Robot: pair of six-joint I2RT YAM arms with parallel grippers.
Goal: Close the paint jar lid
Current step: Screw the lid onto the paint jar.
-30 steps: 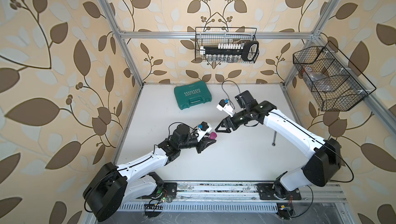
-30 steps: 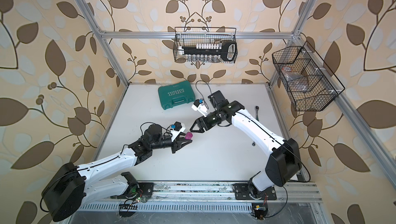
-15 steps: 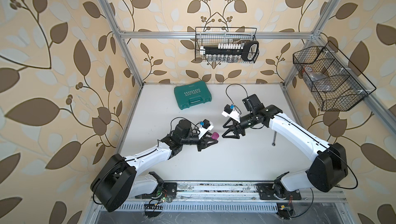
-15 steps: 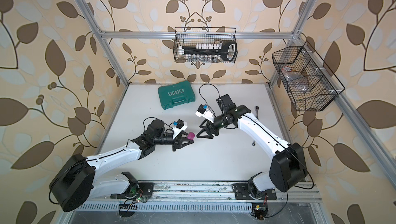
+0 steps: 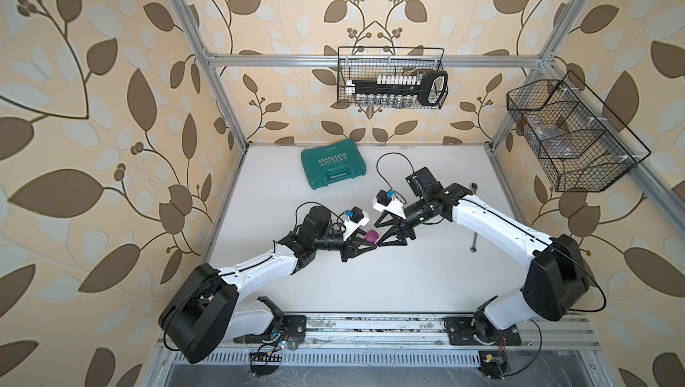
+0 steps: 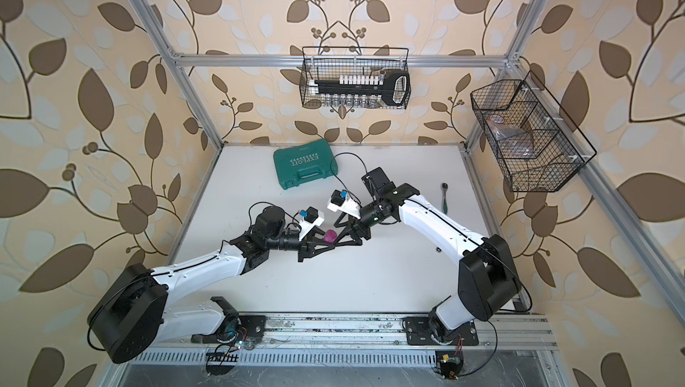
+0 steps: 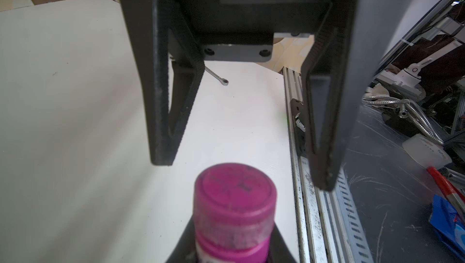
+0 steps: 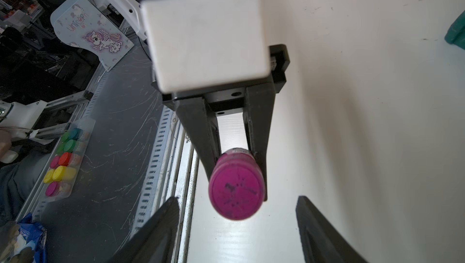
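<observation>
Above table (image 5: 370,292) centre: left claw (image 8: 237,159) clamped on paint jar (image 7: 226,253), lid (image 8: 236,191) already sitting on it. Beyond, right claw (image 7: 242,171) spread apart, fingertips either side of lid, no contact. Remaining: probably grip lid, twist tight. Left wrist view shows lid-jar seam; top views just magenta blob.

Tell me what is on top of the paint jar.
The lid sits on the paint jar, covering its mouth. The contents are hidden, as is whether it is fully tightened.

The left arm (image 5: 259,266) and right arm (image 5: 493,225) wear white shells, black joints (white camera blocks (image 5: 385,201) at wrists).
</observation>
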